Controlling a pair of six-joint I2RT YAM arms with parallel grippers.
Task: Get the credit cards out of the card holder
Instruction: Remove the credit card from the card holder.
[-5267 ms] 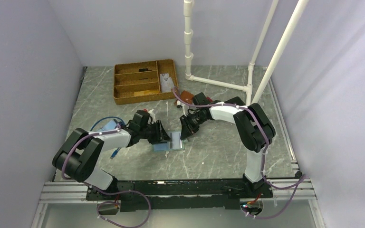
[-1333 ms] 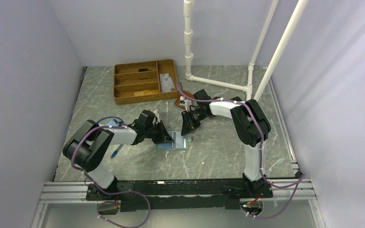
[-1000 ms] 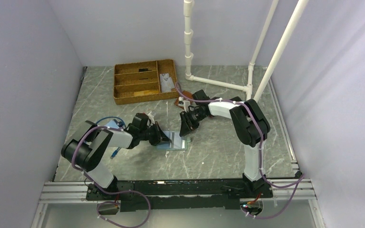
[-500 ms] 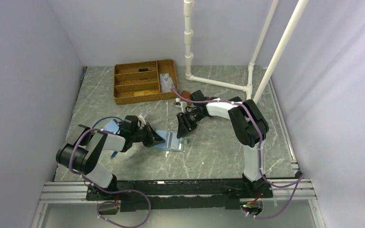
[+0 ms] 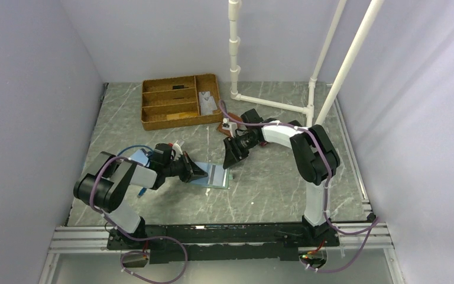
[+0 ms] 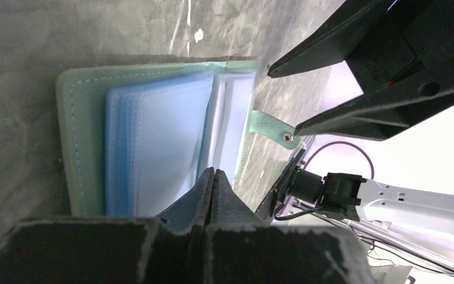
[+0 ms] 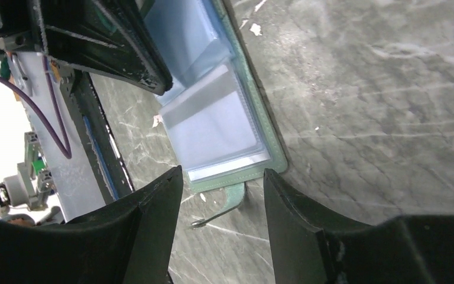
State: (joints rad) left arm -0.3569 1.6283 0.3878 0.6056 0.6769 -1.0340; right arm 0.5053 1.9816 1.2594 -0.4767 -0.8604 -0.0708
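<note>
The card holder (image 5: 214,176) lies open and flat on the grey marbled table (image 5: 272,189), a little left of centre and below the middle of the top view, between the two grippers. Its greenish stitched edge frames a stack of clear blue-tinted sleeves (image 6: 153,148). We cannot tell whether cards sit inside them. A short green snap tab (image 7: 221,207) sticks out from the holder's edge onto the table. The left gripper (image 6: 213,175) has its fingers pressed together, and the joined tip rests on the sleeve stack near the lower middle of the left wrist view. The right gripper (image 7: 223,174) hangs over the opposite edge with its fingers spread. One finger stands on each side of the tab and the holder's corner, and we see neither touching them. In the top view, a light blue flat piece (image 5: 135,158) with a blue cable lies under the left arm, at centre left. A brown divided tray (image 5: 180,102) sits toward the upper left. A white pipe frame (image 5: 234,53) rises at upper centre.
</note>
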